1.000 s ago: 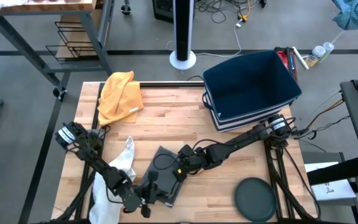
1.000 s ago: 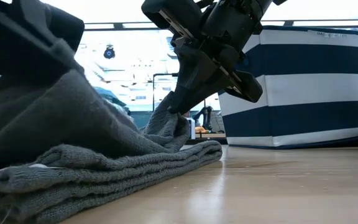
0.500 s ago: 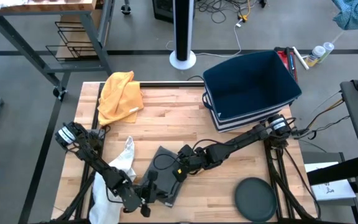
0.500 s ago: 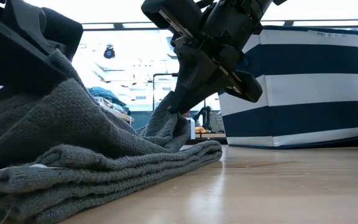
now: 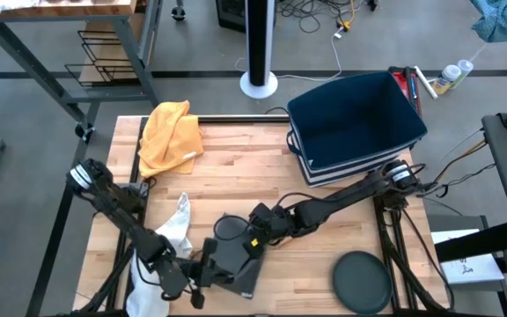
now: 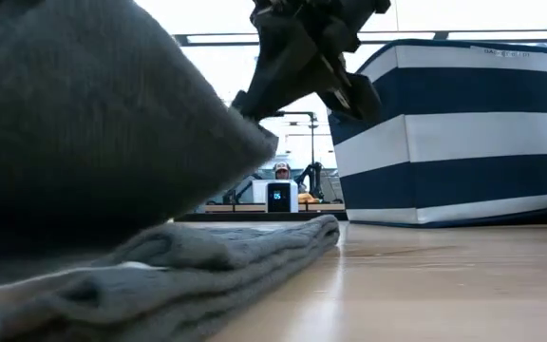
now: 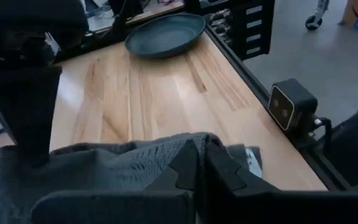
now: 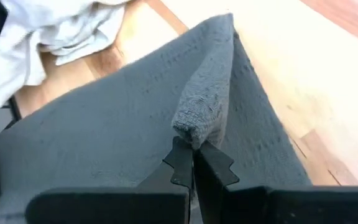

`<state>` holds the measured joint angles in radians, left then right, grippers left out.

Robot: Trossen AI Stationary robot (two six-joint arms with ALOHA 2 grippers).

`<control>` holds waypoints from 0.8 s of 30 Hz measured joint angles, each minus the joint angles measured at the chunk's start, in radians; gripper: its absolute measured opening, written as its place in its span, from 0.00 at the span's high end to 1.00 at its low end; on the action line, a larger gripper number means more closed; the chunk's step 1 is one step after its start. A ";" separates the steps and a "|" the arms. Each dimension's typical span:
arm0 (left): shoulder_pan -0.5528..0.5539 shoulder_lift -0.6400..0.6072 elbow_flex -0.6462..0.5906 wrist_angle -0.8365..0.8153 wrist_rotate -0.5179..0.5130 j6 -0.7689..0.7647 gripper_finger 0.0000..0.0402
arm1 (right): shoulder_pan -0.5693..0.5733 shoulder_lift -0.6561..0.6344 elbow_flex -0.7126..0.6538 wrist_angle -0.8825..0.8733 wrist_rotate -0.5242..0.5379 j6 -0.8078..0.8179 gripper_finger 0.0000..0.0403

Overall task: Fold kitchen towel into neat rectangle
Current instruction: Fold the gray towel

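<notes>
Pinched fabric shows in both claws: the left gripper [image 5: 202,275] is clamped on the grey towel [image 5: 233,255] at its 7 o'clock corner, the right gripper [image 5: 255,239] on a fold at 1 o'clock. This knit towel lies doubled at the table's [image 5: 236,167] 6 o'clock edge. Only the low view shows stacked layers under a lifted flap; only the high and left wrist views show the dark plate [image 7: 165,34]. Since earlier, the left gripper has closed and raised its corner.

A robotics lab: floor cables [image 5: 319,16], metal racks [image 5: 104,53], concrete floor [image 5: 25,114].
</notes>
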<state>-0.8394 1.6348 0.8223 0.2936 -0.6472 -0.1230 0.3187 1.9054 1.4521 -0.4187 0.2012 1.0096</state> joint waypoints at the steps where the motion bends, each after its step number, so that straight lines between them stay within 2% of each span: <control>1: -0.003 -0.012 0.000 -0.028 0.000 -0.004 1.00 | 0.000 -0.006 0.000 -0.007 0.000 -0.001 0.99; 10: -0.014 -0.021 0.000 -0.051 0.002 -0.035 1.00 | 0.002 -0.021 0.001 -0.171 0.000 0.050 0.99; 24: -0.028 -0.095 0.000 -0.161 -0.062 -0.020 1.00 | 0.002 -0.087 0.010 -0.181 0.044 0.011 0.99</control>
<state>-0.8675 1.5402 0.8223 0.1329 -0.7092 -0.1433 0.3210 1.8179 1.4616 -0.5997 0.2448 1.0210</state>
